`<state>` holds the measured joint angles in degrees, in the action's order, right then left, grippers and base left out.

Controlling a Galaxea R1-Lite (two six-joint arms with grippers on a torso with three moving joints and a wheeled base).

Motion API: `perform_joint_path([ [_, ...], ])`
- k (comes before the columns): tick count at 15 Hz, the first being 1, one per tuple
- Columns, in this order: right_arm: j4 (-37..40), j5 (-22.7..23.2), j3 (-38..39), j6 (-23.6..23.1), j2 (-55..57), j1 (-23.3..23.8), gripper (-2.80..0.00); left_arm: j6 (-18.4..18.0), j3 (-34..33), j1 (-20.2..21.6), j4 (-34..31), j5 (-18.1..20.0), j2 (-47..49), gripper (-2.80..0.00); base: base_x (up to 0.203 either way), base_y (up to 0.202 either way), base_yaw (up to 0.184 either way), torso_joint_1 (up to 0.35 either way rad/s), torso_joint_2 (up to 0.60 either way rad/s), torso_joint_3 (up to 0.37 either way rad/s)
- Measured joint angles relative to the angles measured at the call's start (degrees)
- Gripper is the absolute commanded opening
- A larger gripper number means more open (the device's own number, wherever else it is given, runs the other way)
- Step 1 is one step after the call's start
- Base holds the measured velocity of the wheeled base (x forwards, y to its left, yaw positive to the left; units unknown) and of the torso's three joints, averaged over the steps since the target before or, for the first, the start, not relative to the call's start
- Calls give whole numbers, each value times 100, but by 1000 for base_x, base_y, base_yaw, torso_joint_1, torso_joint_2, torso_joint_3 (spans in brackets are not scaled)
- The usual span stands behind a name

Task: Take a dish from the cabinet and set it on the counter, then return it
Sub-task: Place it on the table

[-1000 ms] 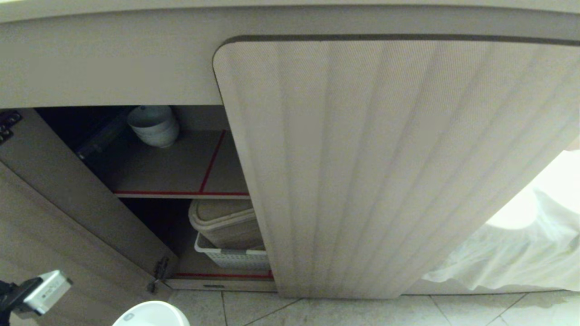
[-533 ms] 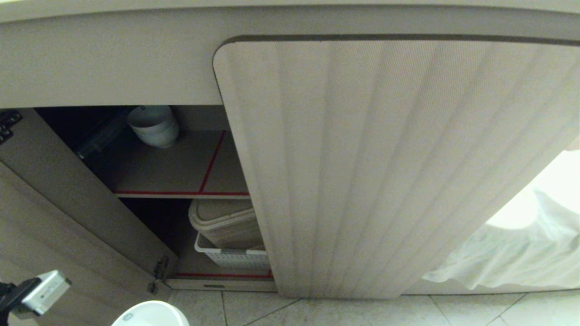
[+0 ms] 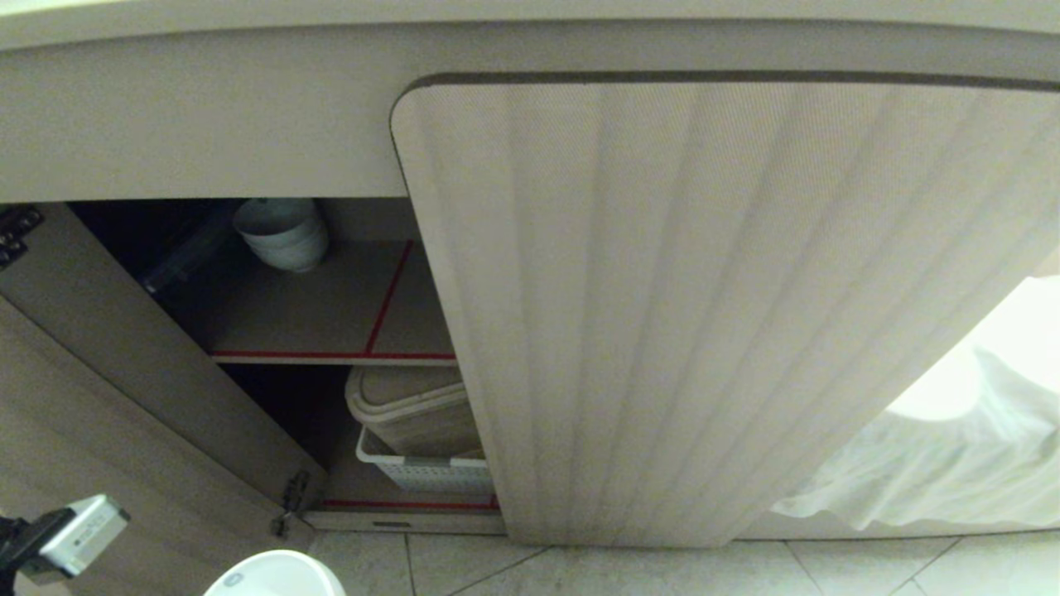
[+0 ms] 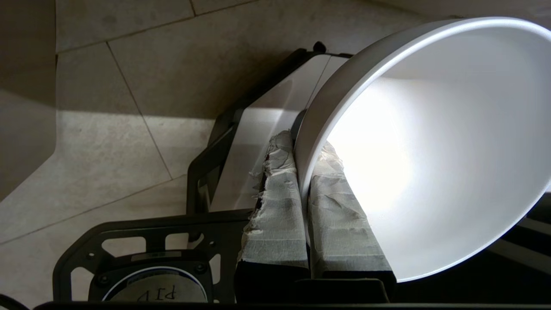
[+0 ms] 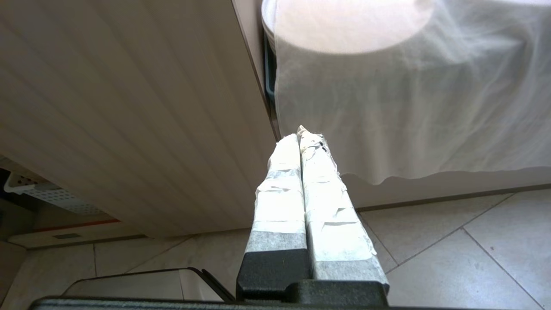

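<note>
1. The left gripper (image 4: 303,172) pinches the rim of the white bowl (image 4: 434,150), one taped finger (image 4: 275,215) outside the wall and the other inside; the bowl hangs tilted above the tiled floor (image 4: 129,142).
2. In the head view the bowl (image 3: 277,575) shows at 7 o'clock, at the frame edge, in front of the cabinet (image 3: 207,124).
3. The right gripper (image 5: 301,137) has its taped fingers pressed together on nothing, pointing at the ribbed door (image 5: 129,107) and a white cloth (image 5: 409,107).
4. The cabinet's left door (image 3: 124,389) stands open at 9 o'clock; the ribbed door is closed.
5. Inside, low down, a white basket (image 3: 431,476) holds a beige bin (image 3: 410,406).
6. On the red-edged shelf (image 3: 331,354), at the back near 10 o'clock, sits a stack of bowls (image 3: 281,236).
</note>
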<state>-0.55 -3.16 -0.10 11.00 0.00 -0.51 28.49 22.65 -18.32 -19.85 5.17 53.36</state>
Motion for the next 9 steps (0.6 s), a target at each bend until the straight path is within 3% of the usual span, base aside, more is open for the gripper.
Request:
perform_joint_path([
  [4,11,2,0,1,2,0,-280,-2,22,-17,-1,-2,5,-280,0,0,0,245,-103,-151],
  [9,6,3,0,2,0,0,-280,-282,69,-39,-336,10,-76,-280,0,0,0,175,-565,-177],
])
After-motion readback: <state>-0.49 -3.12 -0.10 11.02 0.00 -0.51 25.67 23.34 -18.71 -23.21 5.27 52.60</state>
